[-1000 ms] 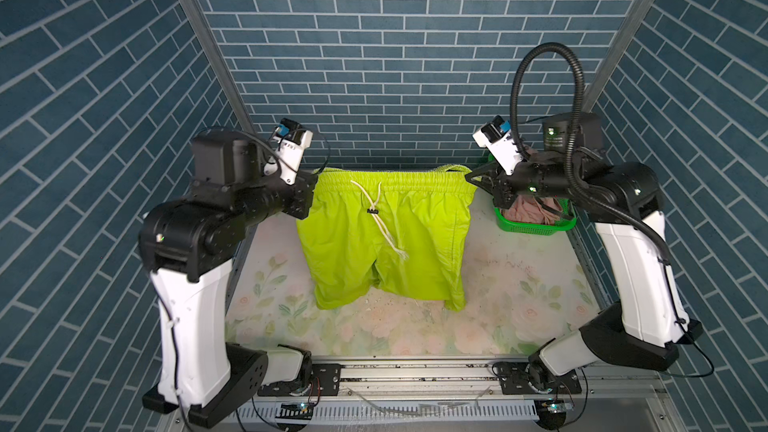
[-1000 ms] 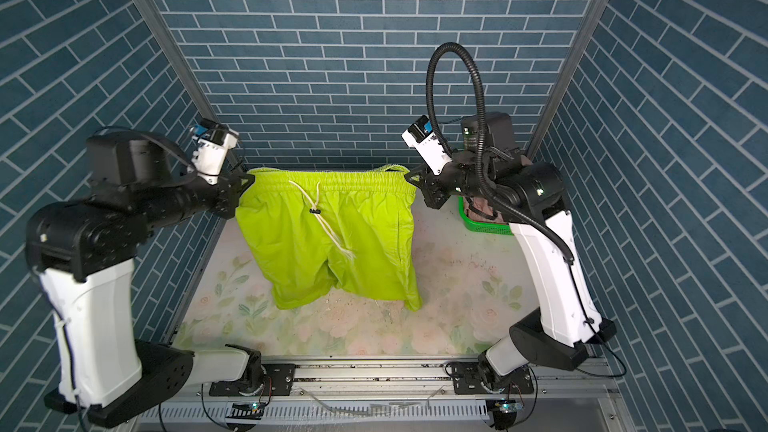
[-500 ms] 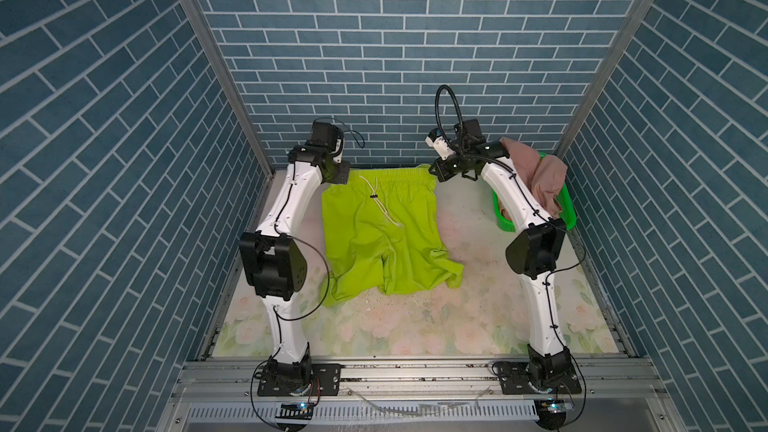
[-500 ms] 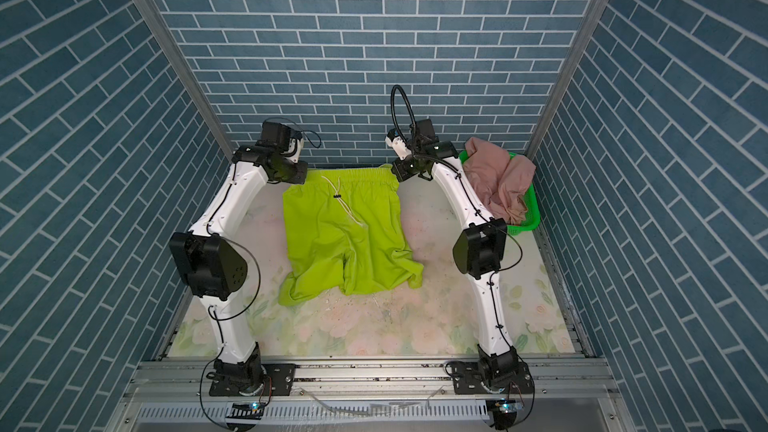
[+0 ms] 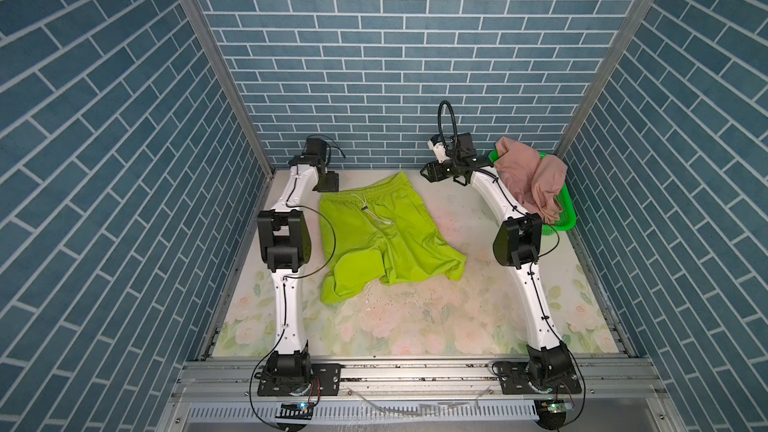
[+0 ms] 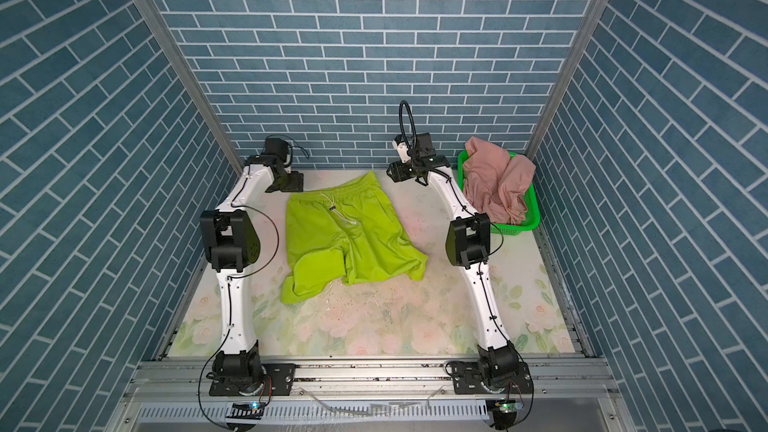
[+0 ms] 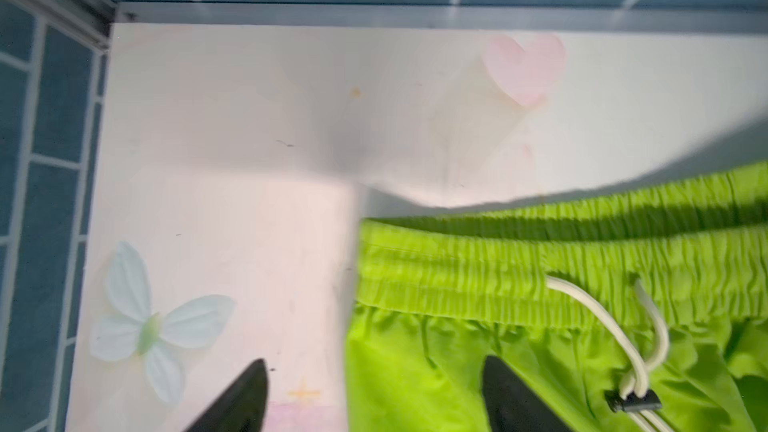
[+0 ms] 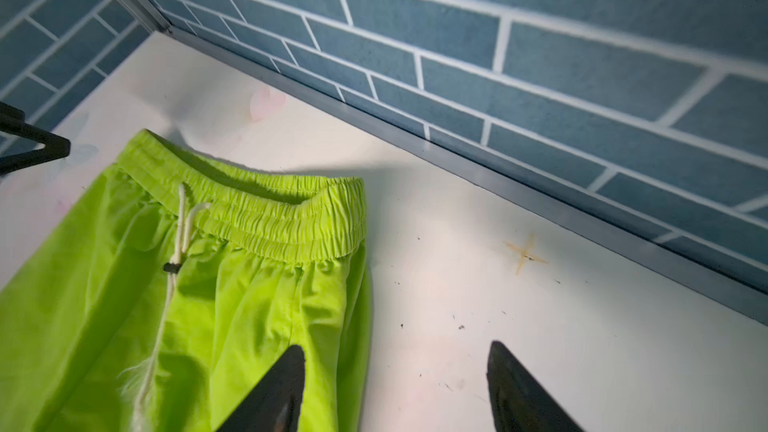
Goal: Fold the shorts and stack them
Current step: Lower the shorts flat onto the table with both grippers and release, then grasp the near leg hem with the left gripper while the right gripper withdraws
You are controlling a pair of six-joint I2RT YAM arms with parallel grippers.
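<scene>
Both jaws spread, empty, lime-green shorts [image 5: 386, 234] lying between them

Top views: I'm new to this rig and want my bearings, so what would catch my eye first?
The lime-green shorts jump out, spread loosely in the middle of the floral table between the two arms, waistband toward the back wall and one leg bunched. Next come the dusty-pink shorts, heaped over the green basket in the back right corner.
</scene>
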